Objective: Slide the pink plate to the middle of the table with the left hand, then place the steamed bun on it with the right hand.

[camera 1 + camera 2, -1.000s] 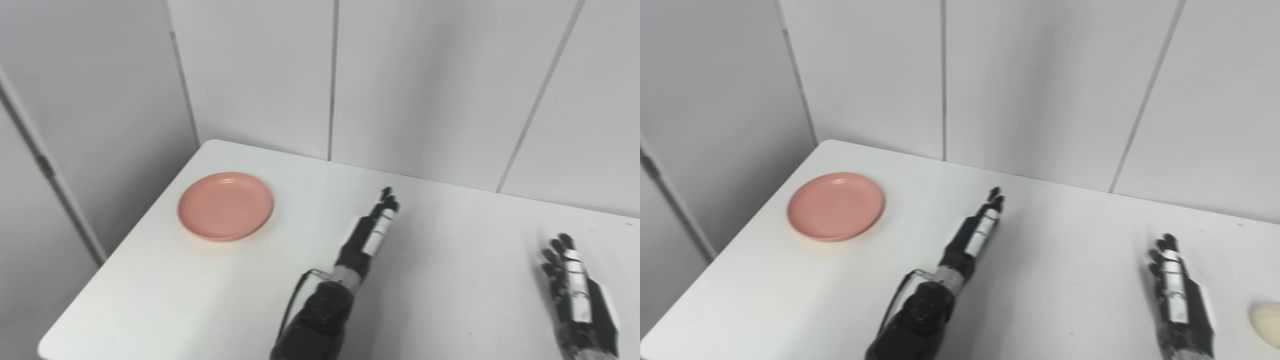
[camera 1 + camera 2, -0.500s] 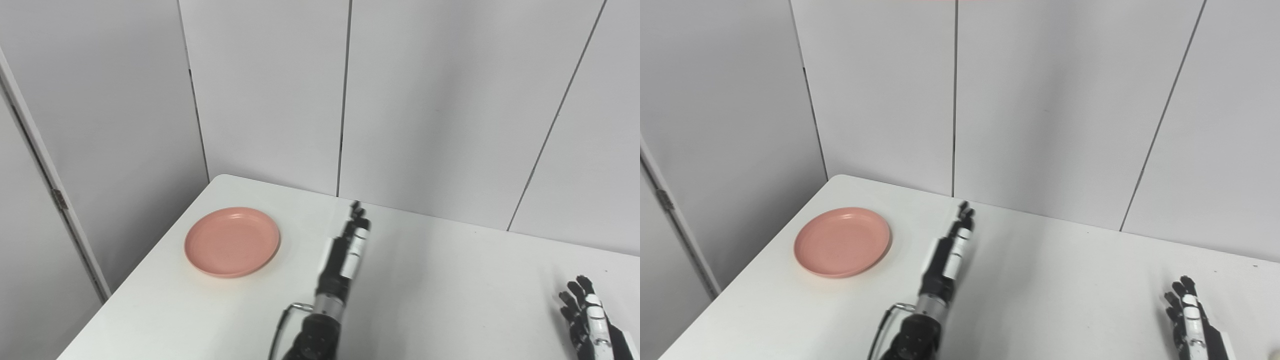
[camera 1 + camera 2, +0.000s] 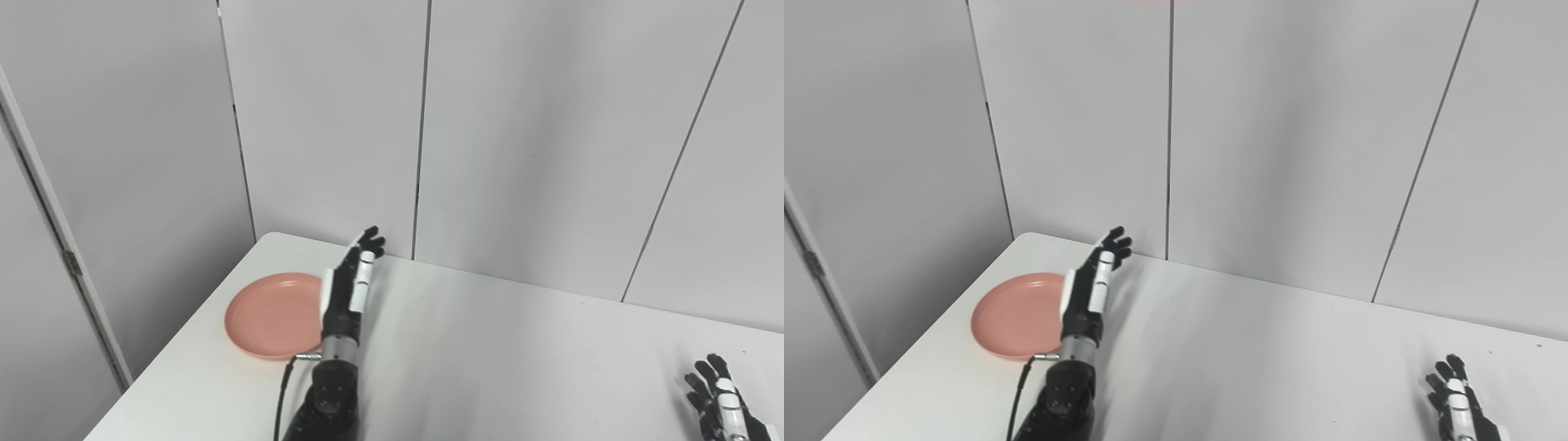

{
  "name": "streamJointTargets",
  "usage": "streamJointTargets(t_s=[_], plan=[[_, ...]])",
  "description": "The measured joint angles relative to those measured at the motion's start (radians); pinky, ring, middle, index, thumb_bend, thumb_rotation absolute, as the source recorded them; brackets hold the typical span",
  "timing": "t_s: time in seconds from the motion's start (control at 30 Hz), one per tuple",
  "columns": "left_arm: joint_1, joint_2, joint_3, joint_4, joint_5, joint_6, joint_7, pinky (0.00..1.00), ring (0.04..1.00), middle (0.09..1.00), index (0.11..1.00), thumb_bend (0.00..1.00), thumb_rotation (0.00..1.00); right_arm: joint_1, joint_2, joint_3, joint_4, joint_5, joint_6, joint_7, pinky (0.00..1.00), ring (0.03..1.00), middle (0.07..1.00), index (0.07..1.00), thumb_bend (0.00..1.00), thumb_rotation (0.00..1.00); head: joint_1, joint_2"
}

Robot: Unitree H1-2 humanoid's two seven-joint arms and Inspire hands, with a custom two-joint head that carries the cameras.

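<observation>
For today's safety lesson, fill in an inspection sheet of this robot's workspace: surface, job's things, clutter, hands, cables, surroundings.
Surface: white table, bare across the middle.
Job's things: pink plate near the far-left corner; steamed bun not in view.
Clutter: nothing seen.
Hands: left hand raised by the plate's right edge, fingers extended, holding nothing; right hand at the lower right, fingers spread.
Cables: black cable looping beside the left wrist.
Surroundings: grey wall panels behind.

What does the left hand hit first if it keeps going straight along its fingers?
Probably the back wall. The left hand is open, fingers aimed up and away past the pink plate, which lies to its left. Nothing else shows in that line; depth is unclear.
</observation>
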Motion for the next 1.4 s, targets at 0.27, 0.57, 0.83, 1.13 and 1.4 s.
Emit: streamJointTargets(t_s=[0.27,0.57,0.83,1.13,1.4], plan=[[-0.003,0.068,0.051,-0.031,-0.035,0.049,0.015,0.87,0.763,0.758,0.751,0.65,1.00,-0.003,0.007,0.000,0.002,-0.009,-0.010,-0.015,0.96,0.929,0.947,0.948,0.59,0.89,0.005,-0.002],[-0.006,0.154,0.101,-0.021,-0.096,0.126,-0.011,0.76,0.719,0.720,0.714,0.69,1.00,-0.003,0.008,0.001,0.002,-0.009,-0.010,-0.015,0.97,0.941,0.962,0.963,0.60,0.90,0.015,-0.003],[-0.006,0.257,0.131,0.012,-0.176,0.155,-0.094,0.75,0.753,0.745,0.732,0.75,1.00,-0.003,0.007,0.000,0.002,-0.006,-0.010,-0.011,0.97,0.939,0.959,0.963,0.58,0.90,0.023,-0.002],[-0.003,0.326,0.130,0.112,-0.184,0.150,-0.112,0.78,0.789,0.769,0.758,0.77,1.00,-0.004,0.006,0.003,0.003,-0.001,-0.012,-0.008,0.97,0.941,0.957,0.960,0.59,0.92,0.031,0.000],[0.001,0.394,0.137,0.219,-0.219,0.112,-0.202,0.80,0.783,0.770,0.756,0.83,1.00,-0.005,0.005,0.003,0.008,0.000,-0.015,-0.010,0.97,0.934,0.947,0.952,0.60,0.91,0.035,-0.008]])
